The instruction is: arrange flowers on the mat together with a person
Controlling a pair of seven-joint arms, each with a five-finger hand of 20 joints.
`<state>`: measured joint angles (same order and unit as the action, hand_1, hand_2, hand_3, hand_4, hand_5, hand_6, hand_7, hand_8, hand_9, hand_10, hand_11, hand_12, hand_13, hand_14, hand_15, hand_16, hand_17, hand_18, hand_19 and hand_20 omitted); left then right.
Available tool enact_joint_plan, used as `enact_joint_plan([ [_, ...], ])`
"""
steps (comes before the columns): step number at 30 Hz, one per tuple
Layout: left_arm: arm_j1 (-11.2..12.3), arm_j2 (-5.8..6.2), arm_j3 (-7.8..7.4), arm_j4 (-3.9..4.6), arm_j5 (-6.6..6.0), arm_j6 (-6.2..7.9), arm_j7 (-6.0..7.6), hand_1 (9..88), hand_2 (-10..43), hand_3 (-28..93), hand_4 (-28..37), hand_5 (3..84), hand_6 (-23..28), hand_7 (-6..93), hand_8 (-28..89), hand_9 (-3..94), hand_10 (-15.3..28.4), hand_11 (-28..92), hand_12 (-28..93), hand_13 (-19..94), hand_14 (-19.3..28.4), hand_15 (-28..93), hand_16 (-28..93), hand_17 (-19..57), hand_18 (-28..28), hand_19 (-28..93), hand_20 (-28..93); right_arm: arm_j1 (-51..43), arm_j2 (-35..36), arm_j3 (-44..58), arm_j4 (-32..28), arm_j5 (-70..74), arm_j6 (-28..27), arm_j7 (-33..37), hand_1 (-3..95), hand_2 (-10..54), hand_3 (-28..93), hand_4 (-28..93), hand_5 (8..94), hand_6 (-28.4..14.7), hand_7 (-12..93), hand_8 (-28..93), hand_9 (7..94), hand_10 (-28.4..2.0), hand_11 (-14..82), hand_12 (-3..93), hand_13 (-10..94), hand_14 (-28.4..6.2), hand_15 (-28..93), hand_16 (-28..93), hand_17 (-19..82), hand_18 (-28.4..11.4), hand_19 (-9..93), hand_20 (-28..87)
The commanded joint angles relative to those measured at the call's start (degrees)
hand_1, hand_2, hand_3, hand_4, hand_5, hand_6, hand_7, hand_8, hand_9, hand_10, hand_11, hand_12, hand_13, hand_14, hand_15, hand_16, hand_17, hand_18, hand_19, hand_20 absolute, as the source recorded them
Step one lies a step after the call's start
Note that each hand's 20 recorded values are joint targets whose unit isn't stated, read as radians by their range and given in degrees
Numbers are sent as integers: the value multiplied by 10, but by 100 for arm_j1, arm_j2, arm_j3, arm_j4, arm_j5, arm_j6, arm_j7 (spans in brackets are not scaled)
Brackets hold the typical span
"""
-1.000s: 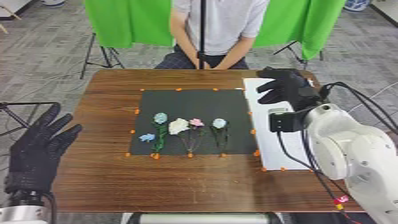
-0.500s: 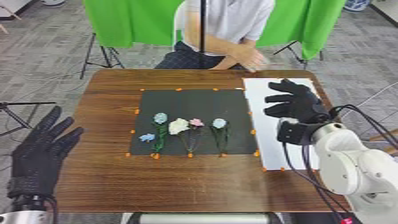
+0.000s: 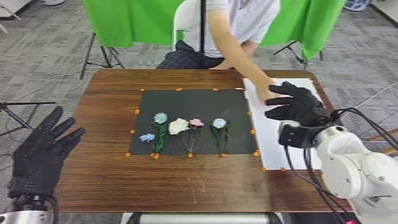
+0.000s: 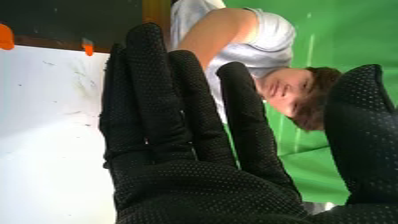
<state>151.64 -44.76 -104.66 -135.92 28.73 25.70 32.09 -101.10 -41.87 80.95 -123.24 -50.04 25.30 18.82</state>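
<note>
Clock: 12 is the far edge of the brown counter (image 3: 115, 172), 6 the near one.
Flowers: on the dark mat (image 3: 187, 102); seen from its middle, a pale blue flower (image 3: 160, 118) with a leafy stem is at 9 o'clock, a small blue flower (image 3: 147, 137) at 8, a pale bluish flower (image 3: 219, 123) at 3; a cream flower (image 3: 179, 126) and a pink flower (image 3: 195, 122) are side by side near the middle.
Flowers, change: none; all lie as before.
Right hand (image 3: 300, 106): at 2 o'clock on the counter, above the white sheet (image 3: 280, 145); fingers extended, thumb well apart, nothing held.
Right hand, change: since the first frame it has drawn back towards 5 o'clock.
Person's hand (image 3: 265, 91): beside the right hand's fingers, at the sheet's 12 o'clock end; contact with either, cannot tell.
Person's hand, change: first down in the lap, then lifted at the counter's edge, now reached out over the sheet.
Left hand (image 3: 40, 159): at 9 o'clock, by the counter's side; fingers loosely spread, nothing held; no visible shift.
Orange tabs (image 3: 257, 153): around the mat's border.
</note>
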Motion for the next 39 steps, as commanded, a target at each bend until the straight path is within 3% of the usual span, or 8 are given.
enact_joint_plan([
  [1,16,-11,47,52,27,1,-90,193,73,748,-266,298,44,94,-80,266,139,157,132,179,206,395,-26,-100,193,358,141,-88,-43,36,-32,80,-76,-63,216,34,715,-228,493,-25,120,-109,546,-203,149,146,521,-212,496,90,233,-263,699,25],
  [6,22,97,77,63,-76,57,29,194,73,749,-264,300,46,94,-79,270,142,162,131,181,207,403,-27,-99,193,360,141,-56,-61,38,1,192,-221,-156,215,34,715,-228,493,-25,120,-110,547,-203,150,145,520,-213,495,90,232,-263,697,27],
  [12,6,115,111,63,-119,99,103,195,74,747,-264,301,46,95,-80,275,144,168,129,185,210,413,-32,-99,193,363,143,-51,-58,59,16,227,-293,-193,215,36,713,-228,494,-25,119,-109,547,-202,150,145,519,-213,494,90,232,-262,695,30],
  [13,-1,86,102,58,-99,86,52,194,74,747,-264,300,46,95,-80,275,144,168,128,185,210,414,-33,-99,194,363,143,-64,-57,59,8,202,-277,-173,214,36,714,-227,494,-25,119,-109,547,-202,150,145,519,-213,494,90,232,-262,695,30],
  [17,57,251,150,51,-255,177,229,194,74,747,-264,300,46,96,-80,276,145,171,128,185,210,417,-35,-99,194,364,143,-78,-70,81,8,226,-281,-197,214,35,715,-227,494,-24,119,-109,547,-201,151,145,519,-213,494,90,231,-263,695,31],
  [21,27,165,142,36,-189,164,134,194,74,746,-263,301,46,96,-81,276,145,171,127,185,211,417,-37,-98,194,366,144,-89,-65,93,8,258,-308,-208,215,36,714,-228,495,-24,119,-109,546,-201,150,145,519,-213,494,90,231,-262,694,33],
  [27,12,175,151,38,-216,191,170,195,74,748,-263,301,47,96,-80,276,145,172,126,185,212,418,-38,-98,193,367,143,-84,-84,111,5,273,-329,-207,214,36,714,-228,496,-23,120,-109,548,-201,151,146,520,-214,494,91,231,-263,695,35],
  [39,-111,-54,131,31,8,93,-116,196,75,748,-261,301,47,96,-81,276,146,172,126,186,211,420,-39,-98,193,367,143,-92,-76,110,-6,286,-349,-251,215,37,715,-227,499,-23,121,-110,552,-202,152,146,521,-213,495,91,231,-263,694,38],
])
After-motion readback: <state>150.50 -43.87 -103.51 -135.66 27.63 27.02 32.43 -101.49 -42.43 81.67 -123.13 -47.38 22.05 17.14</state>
